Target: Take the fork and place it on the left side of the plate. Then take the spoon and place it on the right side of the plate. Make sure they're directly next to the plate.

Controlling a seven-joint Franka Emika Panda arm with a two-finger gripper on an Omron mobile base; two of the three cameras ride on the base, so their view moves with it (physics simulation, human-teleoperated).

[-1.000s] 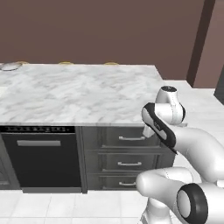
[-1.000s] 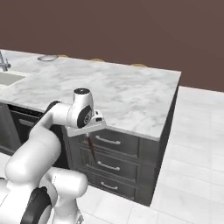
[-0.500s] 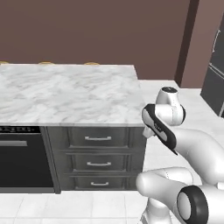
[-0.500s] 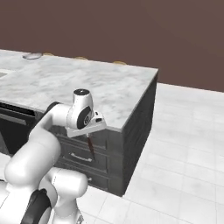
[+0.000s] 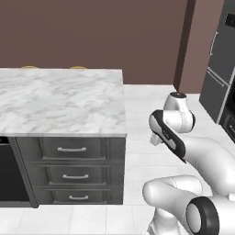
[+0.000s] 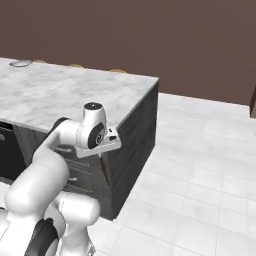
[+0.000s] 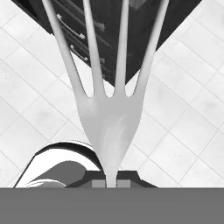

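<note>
Left base view: marble tabletop [image 5: 59, 98] fills the left half, drawer fronts [image 5: 73, 174] below it. Arm folded at lower right, hand tucked over the floor tiles, well apart from the tabletop edge. A carry posture, I judge, keeping the load close to the body.

Right base view: gripper [image 6: 102, 155] at centre left, pointing down beside the cabinet corner. A thin dark sliver hangs beneath it, likely the fork's handle. A small round thing at the upper left on the far tabletop; too small to name.

Hand view: the fork [image 7: 107, 118] runs up mid-frame, pale tines fanning toward the top, neck vanishing at bottom centre. Jaws pinching the fork, tines leading so it can be laid down flat. Plate and spoon unplaced as yet.
</note>
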